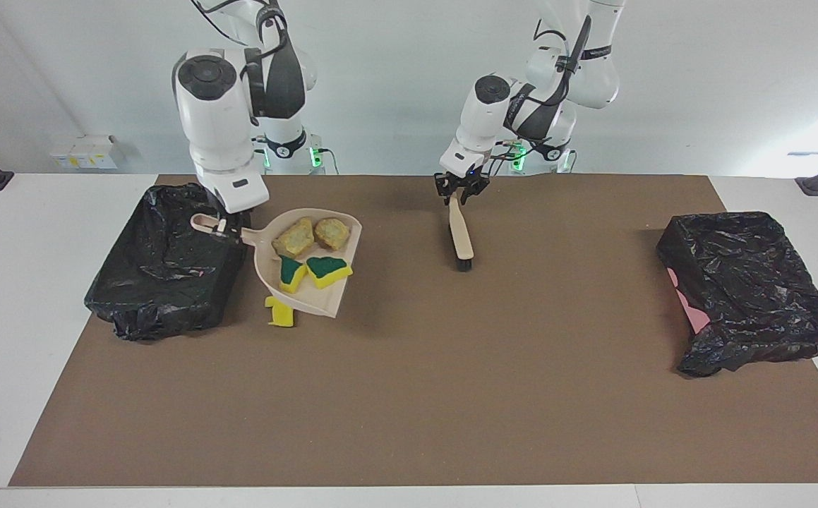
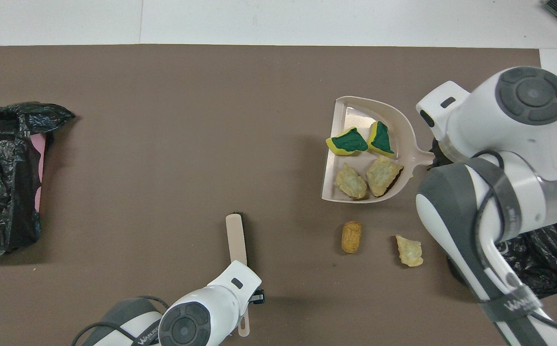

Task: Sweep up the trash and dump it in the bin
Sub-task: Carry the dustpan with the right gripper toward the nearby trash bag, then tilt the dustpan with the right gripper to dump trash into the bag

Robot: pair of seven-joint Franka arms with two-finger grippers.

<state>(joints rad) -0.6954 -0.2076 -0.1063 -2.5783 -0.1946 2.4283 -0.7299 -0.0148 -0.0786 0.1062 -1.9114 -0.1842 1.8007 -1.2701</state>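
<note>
My right gripper (image 1: 224,224) is shut on the handle of the beige dustpan (image 1: 324,300), held up in the air beside the black-bagged bin (image 1: 169,257) at the right arm's end. The pan (image 2: 355,108) carries two tan bread lumps (image 2: 368,177) and two yellow-green sponge pieces (image 2: 362,141). More trash lies on the mat: a yellow sponge piece (image 1: 280,312), an orange-brown lump (image 2: 351,237) and a tan lump (image 2: 409,250). My left gripper (image 1: 459,192) is at the handle end of the brush (image 1: 462,240), which lies near the left arm's base.
A second black-bagged bin (image 1: 747,289) with a pink wall showing stands at the left arm's end of the brown mat (image 1: 451,395). The right arm's wrist hides part of the nearer bin (image 2: 542,259) in the overhead view.
</note>
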